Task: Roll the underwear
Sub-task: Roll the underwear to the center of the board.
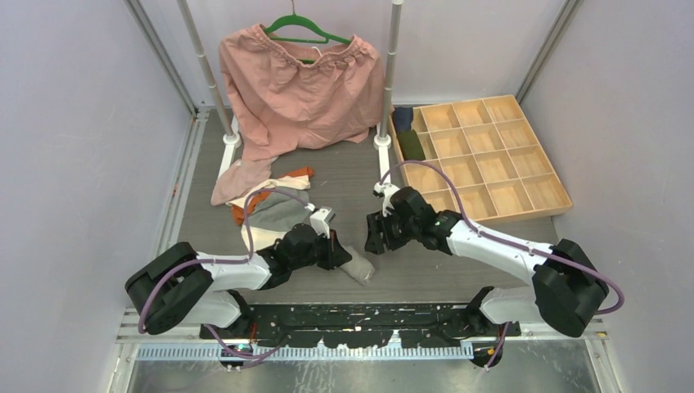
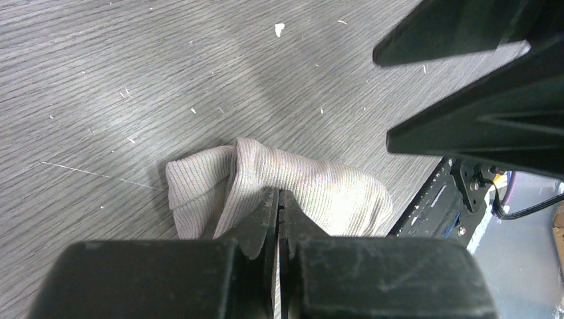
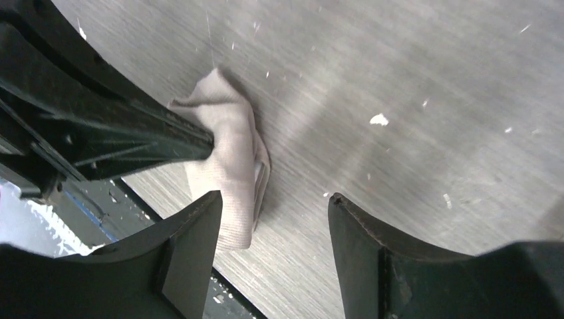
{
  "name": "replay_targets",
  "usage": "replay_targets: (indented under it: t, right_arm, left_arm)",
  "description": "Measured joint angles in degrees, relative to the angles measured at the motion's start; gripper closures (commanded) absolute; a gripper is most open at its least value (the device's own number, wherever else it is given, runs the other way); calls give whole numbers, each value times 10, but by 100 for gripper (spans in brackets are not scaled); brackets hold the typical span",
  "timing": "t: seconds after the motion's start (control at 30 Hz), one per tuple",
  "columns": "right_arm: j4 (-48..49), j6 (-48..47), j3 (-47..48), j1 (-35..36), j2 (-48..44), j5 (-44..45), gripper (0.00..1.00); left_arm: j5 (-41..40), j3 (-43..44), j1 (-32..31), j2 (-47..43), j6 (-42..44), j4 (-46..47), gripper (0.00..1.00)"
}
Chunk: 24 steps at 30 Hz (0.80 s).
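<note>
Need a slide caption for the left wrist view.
Left gripper pinches a pale ribbed underwear piece on the grey table; right gripper hangs open beside it.

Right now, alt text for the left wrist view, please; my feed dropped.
The left gripper pinches the bunched, pale ribbed underwear lying on the grey table. The open right gripper hovers at upper right.

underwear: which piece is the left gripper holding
The pale ribbed piece alone by the front edge, pinched in the left gripper; the others form a pile.
</note>
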Motion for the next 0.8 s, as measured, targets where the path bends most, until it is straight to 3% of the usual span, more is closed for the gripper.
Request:
replay_targets:
  t: [0.13,0.2,0.5,0.8]
  right_arm:
    - [-2,-11,32,-2,11,18,14]
    - [6,-17,32,-2,14,14,10]
    - [31,-120,71,-5,122,-91,14]
    - [34,-238,91,-5,168,-180,16]
  left_arm:
    - [0,0,0,1,0,1,99]
    - [0,0,0,1,0,1,99]
    - [-1,0,0,1,0,0,99]
    - [-1,0,0,1,0,0,99]
